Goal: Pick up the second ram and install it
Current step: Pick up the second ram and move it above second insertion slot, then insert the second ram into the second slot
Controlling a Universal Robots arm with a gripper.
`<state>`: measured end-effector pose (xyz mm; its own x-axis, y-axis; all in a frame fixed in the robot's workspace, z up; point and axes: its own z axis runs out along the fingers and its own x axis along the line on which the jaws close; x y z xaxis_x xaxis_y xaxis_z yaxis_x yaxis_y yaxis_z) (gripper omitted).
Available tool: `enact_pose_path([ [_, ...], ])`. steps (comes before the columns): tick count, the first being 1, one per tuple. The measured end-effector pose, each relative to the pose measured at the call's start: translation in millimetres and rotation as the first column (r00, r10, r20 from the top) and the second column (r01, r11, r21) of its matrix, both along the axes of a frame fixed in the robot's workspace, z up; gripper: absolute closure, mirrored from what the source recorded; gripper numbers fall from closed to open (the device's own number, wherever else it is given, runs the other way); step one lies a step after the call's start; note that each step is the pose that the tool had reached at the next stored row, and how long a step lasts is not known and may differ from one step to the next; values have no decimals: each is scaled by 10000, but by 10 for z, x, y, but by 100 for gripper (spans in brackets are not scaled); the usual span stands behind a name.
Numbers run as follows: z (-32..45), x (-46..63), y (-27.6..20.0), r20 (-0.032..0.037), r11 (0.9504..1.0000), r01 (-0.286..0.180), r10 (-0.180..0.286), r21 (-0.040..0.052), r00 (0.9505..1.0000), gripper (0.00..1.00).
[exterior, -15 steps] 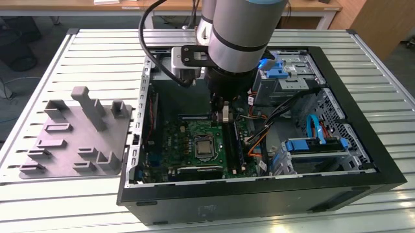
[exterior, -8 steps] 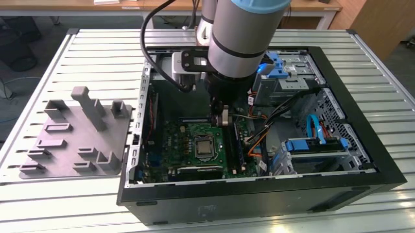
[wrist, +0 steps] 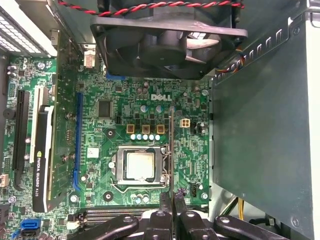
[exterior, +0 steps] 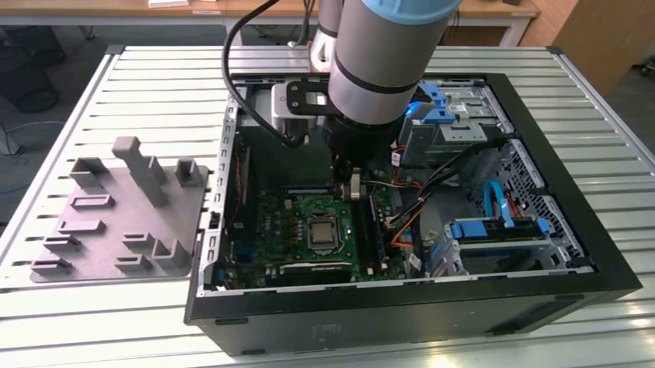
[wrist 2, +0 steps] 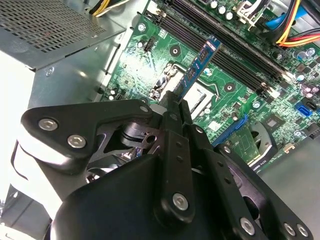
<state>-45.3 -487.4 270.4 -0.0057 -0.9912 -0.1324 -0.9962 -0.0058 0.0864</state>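
Gripper [wrist 2: 177, 100]: clamped on second ram [wrist 2: 200, 67].
Ram axis: straight out beyond jaws.
Memory slots [wrist 2: 230, 47]: apparently just past ram's tip.

Green motherboard [wrist: 125, 90], blue-green second ram [wrist 2: 200, 65], black tool [wrist 2: 174, 100], pale grey slatted table [exterior: 153, 84]

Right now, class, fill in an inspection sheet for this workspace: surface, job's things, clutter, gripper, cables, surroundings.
Surface: slatted metal table carrying an open computer case.
Job's things: second ram held above the motherboard, near the processor socket; not in the memory slots.
Clutter: grey moulded fixture on the table, at the exterior view's left of the case.
Gripper: gripper shut on the second ram's end.
Cables: red-black fan lead; orange and yellow wires; blue cables.
Surroundings: wooden desk behind the table.
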Motion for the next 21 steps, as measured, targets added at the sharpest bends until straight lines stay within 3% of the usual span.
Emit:
enact_pose_path([
  [4,-1,26,0,1,10000,-1,1,2,10000,86],
  [10,0,181,0,-17,10000,-1,1,0,10000,86],
  [21,0,188,0,-17,10000,0,0,0,10000,86],
])
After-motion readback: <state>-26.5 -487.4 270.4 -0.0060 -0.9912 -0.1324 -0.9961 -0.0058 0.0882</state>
